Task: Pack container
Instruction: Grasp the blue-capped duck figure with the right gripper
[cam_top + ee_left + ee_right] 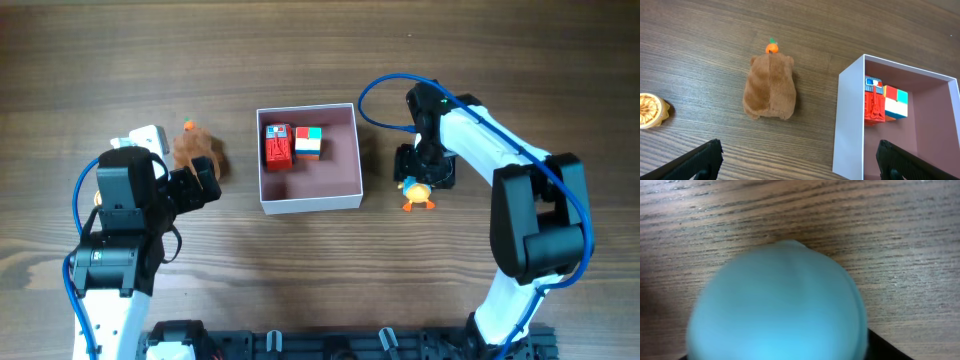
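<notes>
The container (310, 203) is a square white-walled box with a dusty-pink floor at the table's middle. Its near wall also shows in the left wrist view (847, 125). Inside it lie a red robot toy (277, 146) (872, 106) and a red, white and teal cube (308, 143) (895, 102). A brown plush toy (192, 148) (769, 87) with an orange top lies left of the container. My left gripper (205, 180) (797, 165) is open and empty, just short of the plush. My right gripper (424, 172) is right of the container, closing round a blue round toy (777, 302) with orange feet (417, 197).
A golden round piece (650, 111) lies on the table left of the plush. A white object (148, 137) sits behind the left arm. A blue cable (385, 82) loops over the right arm near the container's far right corner.
</notes>
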`<state>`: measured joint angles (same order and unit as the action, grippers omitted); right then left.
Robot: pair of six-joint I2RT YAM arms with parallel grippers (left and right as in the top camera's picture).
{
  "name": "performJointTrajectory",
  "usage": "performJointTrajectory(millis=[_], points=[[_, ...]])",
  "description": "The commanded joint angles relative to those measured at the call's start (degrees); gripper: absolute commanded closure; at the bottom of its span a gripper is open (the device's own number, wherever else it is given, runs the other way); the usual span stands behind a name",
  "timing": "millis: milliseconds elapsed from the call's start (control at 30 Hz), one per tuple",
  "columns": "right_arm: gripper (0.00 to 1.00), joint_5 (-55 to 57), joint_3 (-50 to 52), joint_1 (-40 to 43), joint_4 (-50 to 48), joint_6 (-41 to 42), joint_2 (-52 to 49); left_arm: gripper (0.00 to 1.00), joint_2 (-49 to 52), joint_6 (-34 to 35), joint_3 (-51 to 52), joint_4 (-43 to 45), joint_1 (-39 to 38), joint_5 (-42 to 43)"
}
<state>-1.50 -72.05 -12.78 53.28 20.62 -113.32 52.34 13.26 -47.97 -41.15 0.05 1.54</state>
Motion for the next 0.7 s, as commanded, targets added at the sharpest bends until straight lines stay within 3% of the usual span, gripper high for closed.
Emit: performJointTrajectory(millis=[0,133,267,400,533,667], points=[[0.57,0.98,0.72,-0.17,-0.13,0.35,-2.75,0.00,0.17,0.52,-1.11,0.13,-0.26,-0.31],[0.92,0.98,0.11,-0.17,0.15,-0.83,-2.71,0.00,0.17,0.52,-1.11,0.13,-0.26,-0.31],[0.95,3.21,-6.73,-0.31,5.38,-2.71,0.63,0.00,0.17,0.52,-1.11,0.13,-0.26,-0.33],[0.95,3.54,-19.37,-4.46,8.44,-3.52,11.85,0.00,0.17,0.52,-1.11,0.13,-0.26,-0.33],[0.96,3.61,-23.47,-15.56,2.91,6.10,17.44,0.00,0.17,0.52,-1.11,0.13,-0.26,-0.31],[0.96,3.61,-23.47,-22.45,-1.68,10.73,11.41,0.00,0.17,0.52,-1.11,0.13,-0.26,-0.31]])
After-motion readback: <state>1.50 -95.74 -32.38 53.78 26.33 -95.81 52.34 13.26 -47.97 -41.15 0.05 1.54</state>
